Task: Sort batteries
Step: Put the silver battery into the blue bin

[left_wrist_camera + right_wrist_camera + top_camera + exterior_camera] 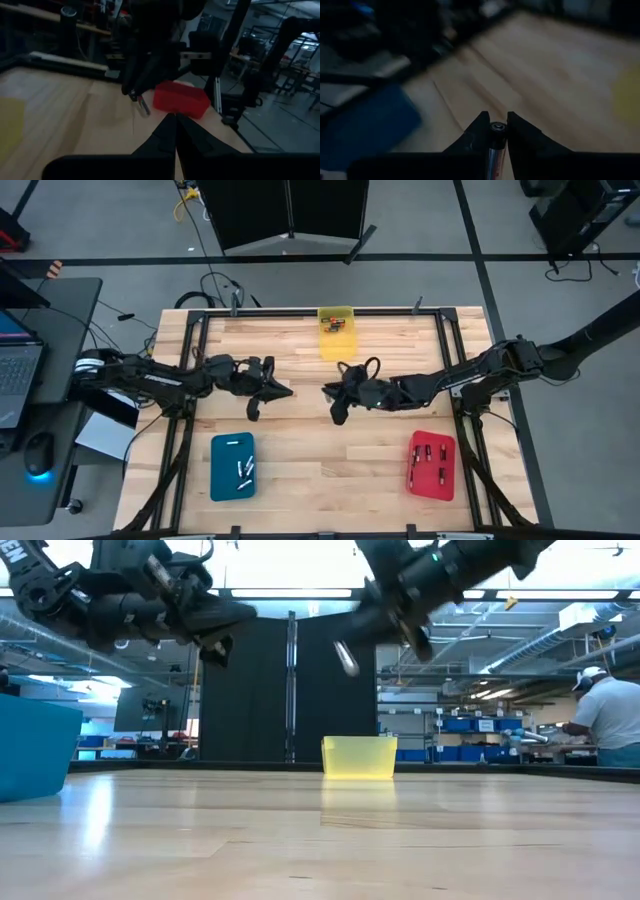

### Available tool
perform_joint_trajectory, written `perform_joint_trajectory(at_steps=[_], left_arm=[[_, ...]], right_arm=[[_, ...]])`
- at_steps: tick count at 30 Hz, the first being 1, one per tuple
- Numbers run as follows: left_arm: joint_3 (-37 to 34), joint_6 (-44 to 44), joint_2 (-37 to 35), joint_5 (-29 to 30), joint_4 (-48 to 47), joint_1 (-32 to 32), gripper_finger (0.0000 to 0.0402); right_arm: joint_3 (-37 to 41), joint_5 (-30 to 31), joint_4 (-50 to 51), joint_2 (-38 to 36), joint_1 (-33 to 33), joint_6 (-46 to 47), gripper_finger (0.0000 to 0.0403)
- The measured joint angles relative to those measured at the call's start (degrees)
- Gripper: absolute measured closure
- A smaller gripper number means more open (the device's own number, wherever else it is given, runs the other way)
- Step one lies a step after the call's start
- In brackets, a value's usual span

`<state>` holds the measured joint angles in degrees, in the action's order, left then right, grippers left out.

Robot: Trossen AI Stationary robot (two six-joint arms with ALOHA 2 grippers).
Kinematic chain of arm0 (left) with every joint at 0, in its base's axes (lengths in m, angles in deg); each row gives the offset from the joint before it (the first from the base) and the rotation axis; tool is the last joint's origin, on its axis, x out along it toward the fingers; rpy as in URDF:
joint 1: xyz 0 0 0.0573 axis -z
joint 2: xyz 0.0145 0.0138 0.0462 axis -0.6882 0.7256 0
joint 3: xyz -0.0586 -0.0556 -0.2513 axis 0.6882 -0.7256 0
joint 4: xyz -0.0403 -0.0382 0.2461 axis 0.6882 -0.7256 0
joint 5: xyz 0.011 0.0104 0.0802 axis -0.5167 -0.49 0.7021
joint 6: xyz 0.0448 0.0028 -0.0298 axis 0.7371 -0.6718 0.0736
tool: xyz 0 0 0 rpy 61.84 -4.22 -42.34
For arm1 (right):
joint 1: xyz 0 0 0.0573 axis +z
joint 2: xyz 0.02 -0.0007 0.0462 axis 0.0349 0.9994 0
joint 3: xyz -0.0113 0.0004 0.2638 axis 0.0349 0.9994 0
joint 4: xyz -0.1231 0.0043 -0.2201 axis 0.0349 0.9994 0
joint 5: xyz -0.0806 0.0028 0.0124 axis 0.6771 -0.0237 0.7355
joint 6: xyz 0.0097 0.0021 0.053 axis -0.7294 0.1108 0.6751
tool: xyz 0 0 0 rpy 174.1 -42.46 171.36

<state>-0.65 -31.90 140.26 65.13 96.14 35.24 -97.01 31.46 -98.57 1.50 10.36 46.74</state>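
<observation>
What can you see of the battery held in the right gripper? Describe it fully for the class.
The battery is a small silvery-grey cylinder, metallic in look, with a dark round end cap facing the wrist camera. It is clamped between the two dark fingers of the right gripper, which touch it on either side. In the low view it hangs tilted, well above the wooden table, touching nothing else.

Closed left end effector [175, 120], perhaps facing red tray [181, 99]

Wooden table [300, 470] carries yellow tray [336, 333], blue tray [222, 478], red tray [432, 486]
</observation>
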Motion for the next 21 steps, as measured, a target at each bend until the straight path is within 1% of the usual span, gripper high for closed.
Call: perform_joint_trajectory(at_steps=[2, 5, 7, 10, 12, 16, 21], left_arm=[[1.62, 0.71, 1.78, -0.03, 0.45, 0.67, 0.0386], [3.65, 1.47, 4.12, 0.01, 0.26, 1.81, 0.0376], [5.04, 1.48, 5.54, 0.56, 0.34, 2.52, 0.0361], [6.84, 1.43, 7.38, 3.82, 0.31, 3.68, 0.0328], [7.99, -0.09, 8.38, 6.1, 0.21, 4.26, 0.0304], [10.68, -2.37, 10.37, 6.8, 0.39, 5.17, 0.0262], [14.08, -2.77, 13.85, 6.71, 0.41, 6.61, 0.0237]], right_arm=[[0.0, 0.0, -6.02, 0.0, 0.0, -5.66, 0.0347], [0.0, -0.05, -12.14, -0.02, 0.0, -11.41, 0.0347], [0.0, -0.37, -14.51, -0.02, 0.05, -14.37, 0.0347], [0.0, -0.44, -17.33, -0.02, 0.71, -18.33, 0.0347], [0.0, -0.5, -19.34, -0.02, 1.26, -20.47, 0.0347], [0.0, -0.7, -21.5, -0.04, 2.05, -22.94, 0.0347], [0.0, -0.7, -22.62, -0.07, 2.75, -24.5, 0.0347]])
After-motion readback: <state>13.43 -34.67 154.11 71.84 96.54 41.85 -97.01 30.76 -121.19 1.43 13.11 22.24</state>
